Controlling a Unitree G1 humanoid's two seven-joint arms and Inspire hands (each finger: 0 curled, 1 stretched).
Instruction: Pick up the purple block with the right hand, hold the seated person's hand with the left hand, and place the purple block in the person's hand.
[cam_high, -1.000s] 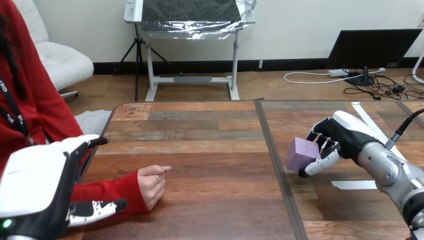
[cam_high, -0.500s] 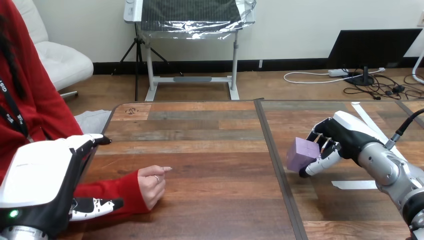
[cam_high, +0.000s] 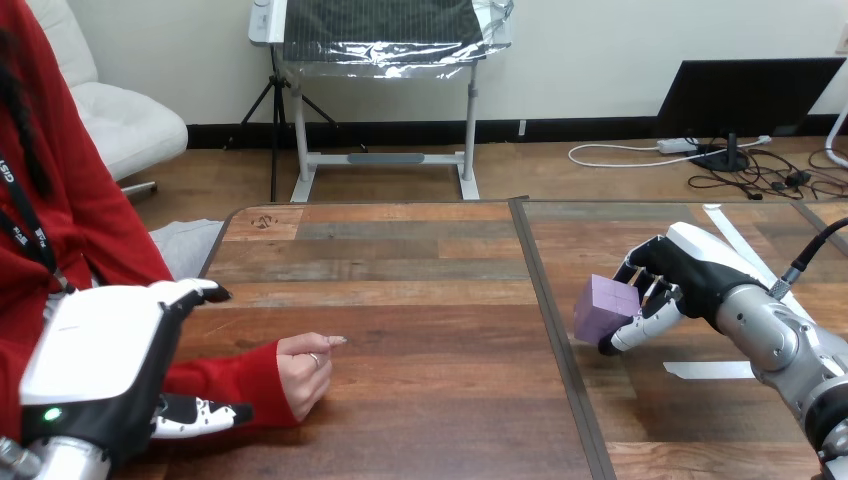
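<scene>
At the table's right, block: the purple block (cam_high: 605, 307) sits just right of the seam that splits the table (cam_high: 420, 290), pinched in the right hand.
Right hand: the right hand (cam_high: 672, 268) reaches in from the right edge, its fingers (cam_high: 650, 290) curled over the block's far side and the thumb under its near lower corner; it grips the block.
Block's pose: near cubic, so no long axis can be told; it is tilted, with one broad face turned left and toward the camera and a lighter face up. Whether its lowest corner touches the table cannot be told.
Left hand: the left hand (cam_high: 100, 370) hangs at the lower left with its white back up, fingers straight and spread from the thumb, holding nothing. Its thumb (cam_high: 200, 416) lies beside the red sleeve (cam_high: 235, 375).
Person's hand: the person's hand (cam_high: 303, 368) rests on the table, loosely curled, apart from the left hand and well apart from the block.
Change: since a second ago the left hand has moved right and slightly down, closer to the person's hand; the right hand, the block and the person's hand have stayed put.
</scene>
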